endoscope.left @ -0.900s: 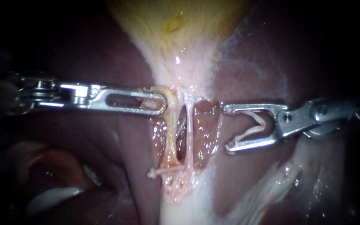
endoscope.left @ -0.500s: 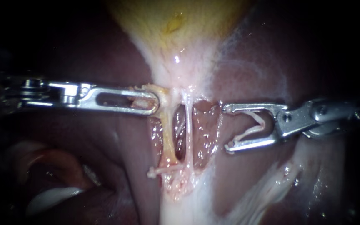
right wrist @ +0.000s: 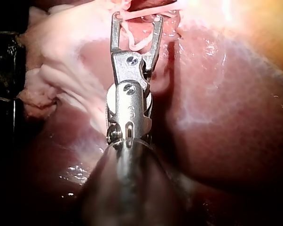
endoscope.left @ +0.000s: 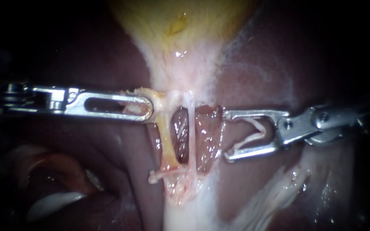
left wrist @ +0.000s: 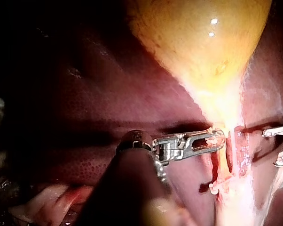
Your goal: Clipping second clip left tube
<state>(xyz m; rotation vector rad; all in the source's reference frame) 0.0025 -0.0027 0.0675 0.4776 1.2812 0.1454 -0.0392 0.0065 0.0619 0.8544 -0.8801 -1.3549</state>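
**Left tube** [endoscope.left: 167,141]: a yellowish, waxy cord running from the neck of the gallbladder [endoscope.left: 180,25] at the far side toward the near side, just left of the thinner, whiter right tube [endoscope.left: 190,137]. A dark, wet window of liver [endoscope.left: 245,179] shows between the two.

**Seated clip** [endoscope.left: 163,174]: what appears to be a pale closed clip lies across the near end of the left tube. This leaves the bare stretch just beside it as the likely site for the next one.

**Left instrument** [endoscope.left: 150,109]: its hand, a slotted steel pair of jaws, is closed on the far end of the left tube, with pale tissue showing through the slot. The pull is leftward, which probably serves to keep the cord taut and apart from its neighbour.

**Right instrument** [endoscope.left: 228,135]: its hand stands wide apart, to the right of both tubes and clear of them. It carries the loaded clip [endoscope.left: 255,130], a white V whose legs rest against both jaws and whose mouth faces the tubes. The clip is not yet around the left tube, and the right tube lies between them.
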